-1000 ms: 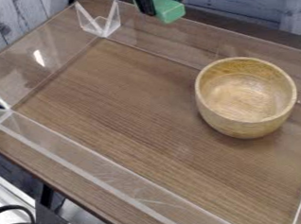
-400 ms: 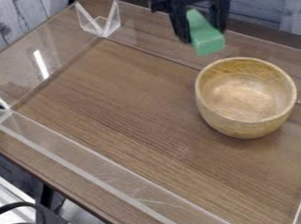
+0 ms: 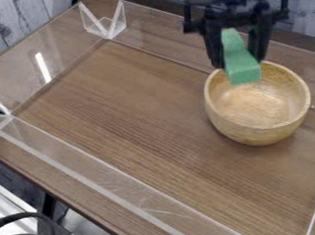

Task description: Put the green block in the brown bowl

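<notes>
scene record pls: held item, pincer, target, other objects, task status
held item: green block, hanging at a tilt
pincer: closed on the block, over the far side of the bowl
target: brown wooden bowl, upright on the wooden tabletop
other objects: clear angular plastic piece near the far edge; black cable at the near left corner
task status: block at the bowl, release not yet done

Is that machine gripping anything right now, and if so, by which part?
Yes, the gripper holds the green block by its upper end; the lower end hangs over the bowl.
</notes>
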{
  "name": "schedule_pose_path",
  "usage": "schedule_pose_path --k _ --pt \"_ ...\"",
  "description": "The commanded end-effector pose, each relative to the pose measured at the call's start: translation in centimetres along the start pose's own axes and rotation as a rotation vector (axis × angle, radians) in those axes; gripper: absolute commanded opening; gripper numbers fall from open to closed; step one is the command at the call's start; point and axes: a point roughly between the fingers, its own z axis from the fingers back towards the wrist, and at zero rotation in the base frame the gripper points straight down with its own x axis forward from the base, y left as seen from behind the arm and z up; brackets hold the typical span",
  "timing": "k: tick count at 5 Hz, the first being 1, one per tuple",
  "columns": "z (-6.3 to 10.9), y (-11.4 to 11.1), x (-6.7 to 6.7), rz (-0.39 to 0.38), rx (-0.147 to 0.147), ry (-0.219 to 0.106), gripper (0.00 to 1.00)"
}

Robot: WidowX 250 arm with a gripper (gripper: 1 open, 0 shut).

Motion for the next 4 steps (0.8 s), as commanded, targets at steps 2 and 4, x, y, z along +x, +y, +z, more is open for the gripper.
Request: schedule_pose_path --k 2,4 --pt "-2.3 -2.1 0.7 -0.072 0.02 -0.028 0.0" --pt "-2.9 -2.6 1.3 -0.091 0.018 -0.038 0.0"
